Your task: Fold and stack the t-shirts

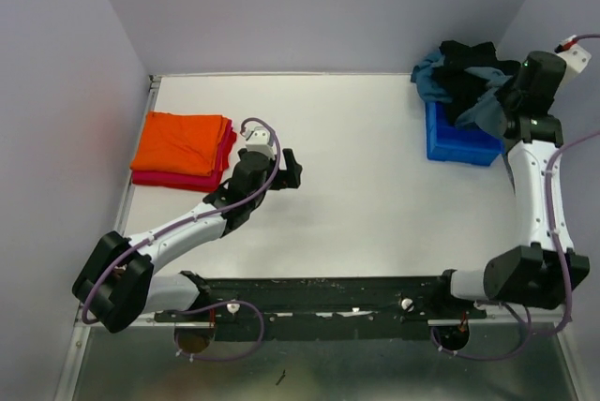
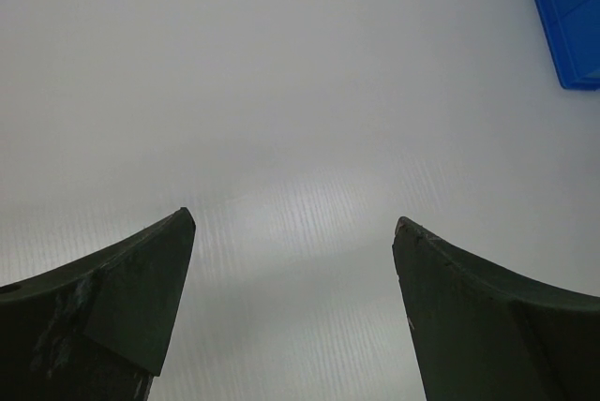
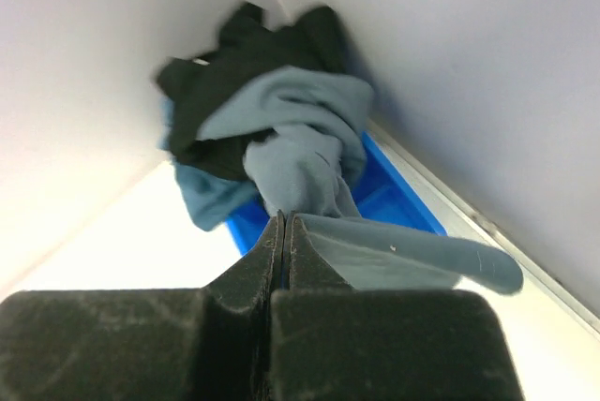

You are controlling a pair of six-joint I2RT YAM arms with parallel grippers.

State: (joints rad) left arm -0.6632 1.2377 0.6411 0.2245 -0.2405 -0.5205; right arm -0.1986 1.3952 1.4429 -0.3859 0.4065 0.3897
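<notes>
1. The right gripper (image 3: 284, 218) was pressed together on a fold of the grey-blue shirt (image 3: 309, 153), with cloth pinched between the meeting jaws. It was up in the far right corner, over the blue bin (image 1: 459, 143).
2. From the jaws the shirt ran straight ahead as a twisted rope into the heap. Its long axis lay in line with the fingers, and it was tangled there with the black shirt (image 3: 234, 73).
3. The heap sat on the bin, tight against the two walls. Bare table (image 1: 375, 204) lay only to the hand's left and back toward the arm bases, so I judged that any pull would have to go that way.
4. The left gripper (image 2: 292, 220) was spread wide and held nothing. It hung over bare table, well apart from the bin.
5. The right arm alone was at the heap. The left was the nearer one to the folded orange shirt (image 1: 180, 141), which lay on top of the red shirt (image 1: 178, 179) by the left edge.
6. The risk, as I read it, was that the black shirt could drag out along with the grey-blue one.
</notes>
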